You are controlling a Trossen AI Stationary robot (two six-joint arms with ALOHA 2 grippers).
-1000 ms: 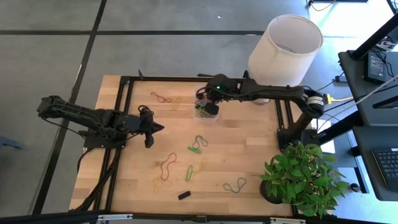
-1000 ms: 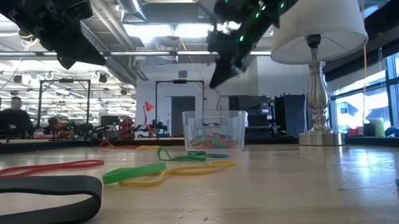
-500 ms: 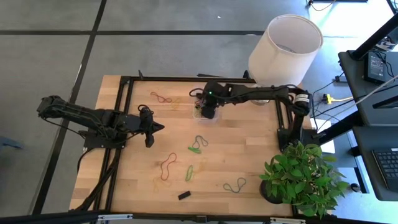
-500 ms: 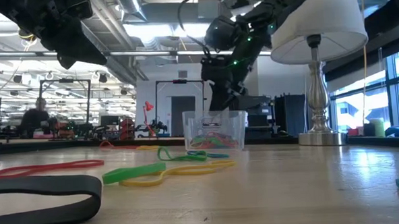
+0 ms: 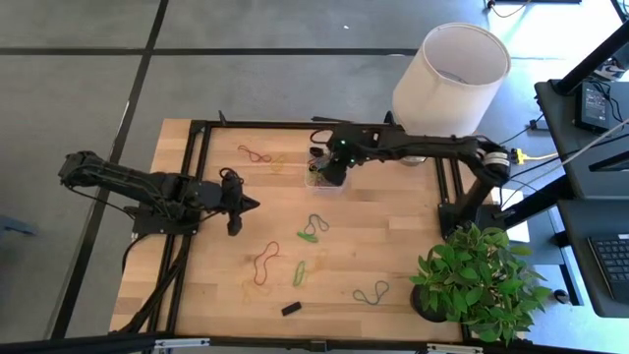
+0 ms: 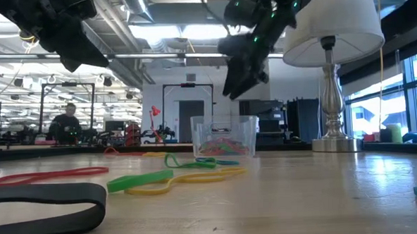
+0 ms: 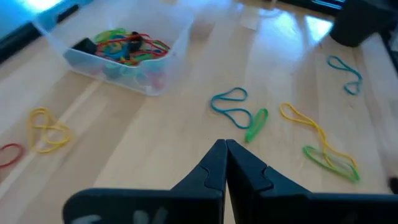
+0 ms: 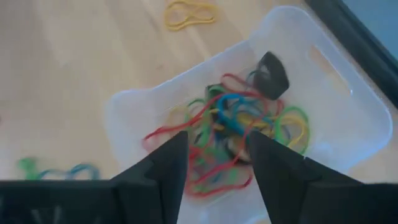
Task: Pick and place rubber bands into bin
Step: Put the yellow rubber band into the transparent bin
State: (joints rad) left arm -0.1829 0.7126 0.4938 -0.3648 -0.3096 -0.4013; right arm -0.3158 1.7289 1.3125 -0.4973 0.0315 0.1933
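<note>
The bin (image 5: 324, 180), a small clear tub, stands at the table's far middle with a tangle of coloured rubber bands (image 8: 239, 134) and a wide black one (image 8: 272, 73) inside. My right gripper (image 8: 216, 140) hangs open just above it, fingers pointing down, nothing between them; the low view shows it (image 6: 234, 88) clear of the rim. More rubber bands lie flat on the wood: red (image 5: 257, 153), green and blue-grey (image 5: 314, 228), red (image 5: 265, 264), teal (image 5: 371, 293). My left gripper (image 5: 256, 204) hovers shut at the table's left, holding nothing (image 7: 225, 144).
A tall lamp with a white shade (image 5: 450, 74) stands just behind and right of the bin. A potted plant (image 5: 477, 280) fills the near right corner. A wide black rubber band lies near the front edge. Black frame rails (image 5: 201, 197) run along the table's sides.
My right gripper dipped down to the bin's rim, opened there, and has risen again to hang above the bin. The left arm has kept still.
</note>
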